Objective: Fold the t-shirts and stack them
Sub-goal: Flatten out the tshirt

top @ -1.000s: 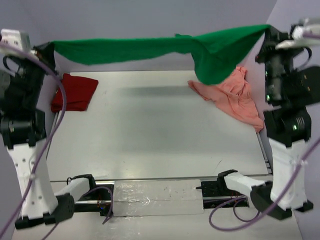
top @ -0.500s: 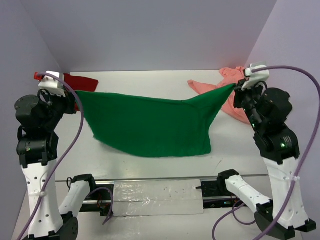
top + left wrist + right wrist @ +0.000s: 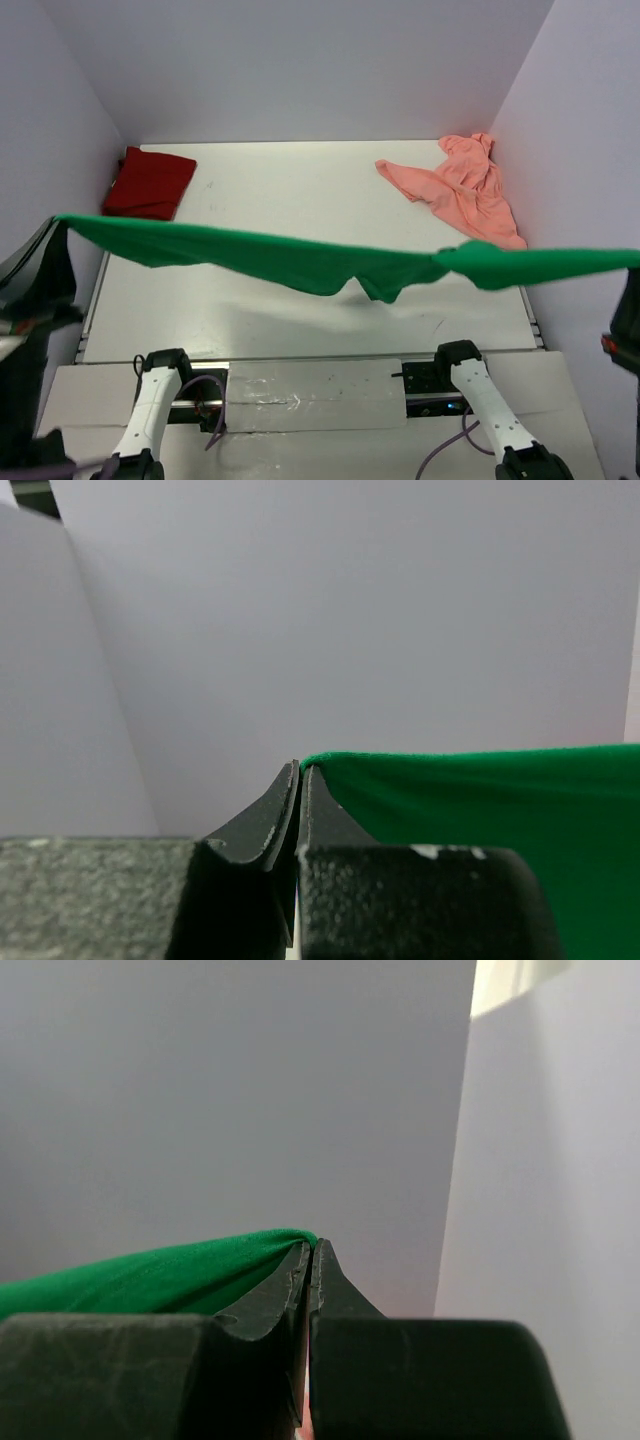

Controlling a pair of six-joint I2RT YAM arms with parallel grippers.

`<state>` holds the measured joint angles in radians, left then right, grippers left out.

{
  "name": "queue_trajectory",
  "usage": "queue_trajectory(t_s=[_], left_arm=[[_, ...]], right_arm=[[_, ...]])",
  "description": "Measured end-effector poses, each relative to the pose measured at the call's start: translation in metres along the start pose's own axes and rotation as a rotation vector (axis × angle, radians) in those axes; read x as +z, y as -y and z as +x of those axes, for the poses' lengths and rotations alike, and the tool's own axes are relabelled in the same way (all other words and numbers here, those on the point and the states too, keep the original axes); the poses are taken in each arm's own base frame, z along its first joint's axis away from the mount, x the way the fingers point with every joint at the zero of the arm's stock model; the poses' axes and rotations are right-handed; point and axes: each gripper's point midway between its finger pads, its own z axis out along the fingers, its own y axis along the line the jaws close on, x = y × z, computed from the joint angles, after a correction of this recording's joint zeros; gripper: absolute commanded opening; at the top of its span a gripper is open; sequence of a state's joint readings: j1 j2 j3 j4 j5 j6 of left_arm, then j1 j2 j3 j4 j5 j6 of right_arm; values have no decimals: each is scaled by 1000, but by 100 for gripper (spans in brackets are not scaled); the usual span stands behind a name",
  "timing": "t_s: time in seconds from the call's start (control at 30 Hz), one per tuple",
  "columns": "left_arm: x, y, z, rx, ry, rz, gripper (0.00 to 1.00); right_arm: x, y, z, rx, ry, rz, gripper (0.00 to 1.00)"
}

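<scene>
The bright green t-shirt point(image 3: 300, 260) hangs in the air, stretched as a long band across the whole top view above the table's near half. My left gripper point(image 3: 301, 768) is shut on its left end point(image 3: 480, 800), at the left edge of the top view point(image 3: 58, 222). My right gripper point(image 3: 311, 1245) is shut on its right end point(image 3: 150, 1275), past the right edge of the top view. The dark red t-shirt point(image 3: 150, 183) lies folded at the back left. The salmon-pink t-shirt point(image 3: 460, 190) lies crumpled at the back right.
The white table point(image 3: 280, 200) is boxed in by lilac walls point(image 3: 300, 60) at the back and both sides. Both arm bases point(image 3: 160, 370) and a clear taped strip point(image 3: 310, 385) run along the near edge.
Both arms have swung the green t-shirt from high at the back, down over the table, then toward the near edge. It is now pulled out wider and closer to the camera.
</scene>
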<state>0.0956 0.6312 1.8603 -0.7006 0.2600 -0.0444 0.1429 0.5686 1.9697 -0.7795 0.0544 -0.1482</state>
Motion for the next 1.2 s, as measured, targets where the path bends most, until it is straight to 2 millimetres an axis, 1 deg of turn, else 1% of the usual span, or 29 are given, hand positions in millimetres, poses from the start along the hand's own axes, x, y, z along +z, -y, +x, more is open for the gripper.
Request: queue_trajectory(t_s=[0.07, 0.13, 0.17, 0.23, 0.27, 0.33, 0.37, 0.4, 0.47, 0.53, 0.6, 0.63, 0.67, 0.7, 0.73, 0.77, 0.8, 0.83, 0.87, 0.9, 0.97, 1.0, 1.07, 1.13, 1.17, 1.2], left_arm=[[-17, 4, -27, 7, 62, -4, 0], [-31, 8, -47, 6, 106, -9, 0], [-37, 9, -52, 6, 116, -10, 0], [-45, 11, -60, 6, 129, -13, 0], [-46, 11, -60, 5, 128, -15, 0], [-42, 10, -55, 3, 118, -17, 0], [-35, 7, -47, 0, 101, -18, 0], [-27, 5, -34, -4, 75, -20, 0], [-6, -1, 3, -24, -10, -22, 0], [16, -8, 48, -45, -104, -25, 0], [38, -15, 100, -72, -212, -27, 0], [49, -18, 127, -87, -270, -28, 0], [59, -22, 150, -99, -316, -29, 0], [68, -24, 172, -108, -350, -30, 0], [77, -27, 197, -118, -390, -31, 0], [82, -29, 217, -127, -427, -31, 0], [89, -31, 237, -135, -455, -29, 0], [95, -32, 259, -146, -492, -27, 0], [101, -33, 276, -154, -518, -24, 0], [105, -34, 292, -160, -536, -20, 0], [113, -35, 323, -173, -573, -11, 0], [116, -34, 339, -180, -592, -4, 0], [119, -34, 358, -188, -610, 4, 0], [122, -33, 378, -196, -622, 17, 0], [123, -33, 387, -199, -627, 22, 0], [125, -33, 394, -201, -630, 25, 3]], right_arm=[[-16, -1, -19, -7, 52, 15, 0], [-24, -4, -26, -7, 70, 17, 0], [-25, -7, -25, -7, 68, 11, 0], [-24, -10, -20, -1, 49, -2, 0], [-22, -12, -16, 4, 34, -10, 0], [-14, -15, -5, 9, -1, -23, 0], [-8, -16, 1, 11, -17, -28, 0], [1, -18, 8, 11, -35, -34, 0], [22, -22, 32, 10, -88, -47, 0], [50, -25, 63, 9, -157, -56, 0], [82, -30, 104, 7, -253, -66, 0], [101, -32, 130, 6, -306, -72, 0], [116, -34, 153, 5, -354, -77, 0], [131, -37, 180, 4, -405, -82, 0], [147, -40, 214, 2, -471, -90, 0], [153, -41, 230, 1, -503, -93, 0], [165, -44, 260, -3, -558, -102, 0], [173, -46, 284, -7, -598, -107, 0], [181, -49, 311, -11, -644, -115, 0], [186, -52, 333, -16, -680, -122, 0], [192, -59, 380, -36, -758, -135, 0], [193, -64, 398, -45, -785, -146, 0], [195, -75, 429, -65, -830, -169, 0], [200, -87, 455, -82, -858, -190, 0], [203, -92, 465, -90, -865, -197, 0], [205, -98, 477, -100, -877, -207, 0]])
